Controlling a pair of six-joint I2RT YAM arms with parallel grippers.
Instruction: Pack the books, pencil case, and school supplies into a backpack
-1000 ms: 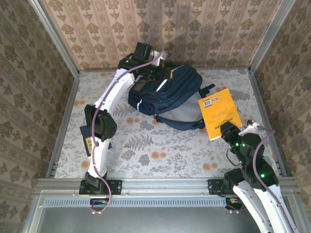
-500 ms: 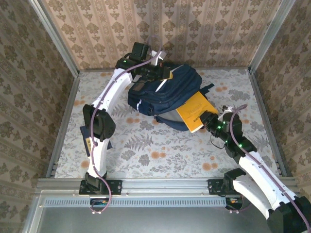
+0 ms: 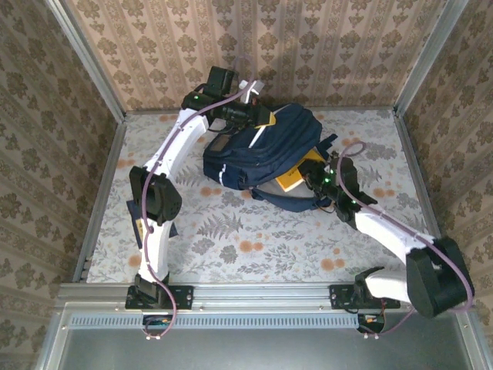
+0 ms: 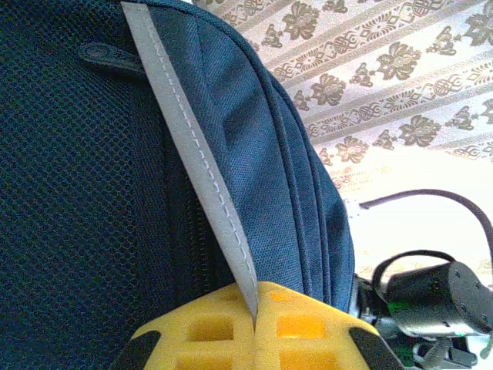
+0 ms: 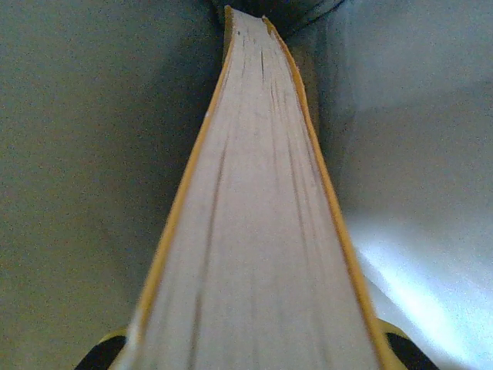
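One backpack (image 3: pixel 262 146) lies far-centre on the worktop (image 3: pixel 231 243) | one yellow book (image 5: pixel 254 193) sits partly inside it, gripped by the right tool (image 3: pixel 312 176), arm stretched forward-left | left tool (image 4: pixel 254 308) clamped on the backpack's grey stripe, arm extended far.

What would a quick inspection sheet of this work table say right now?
Surface: table covered with a floral cloth.
Job's things: backpack lying at the far middle; yellow book mostly pushed into its opening; dark book at the left edge, partly hidden by the left arm.
Clutter: nothing seen.
Grippers: left tool shut on the backpack's grey strip; right tool shut on the yellow book.
Cables: purple cables run along both arms.
Surroundings: patterned walls on three sides; metal frame at the near edge.
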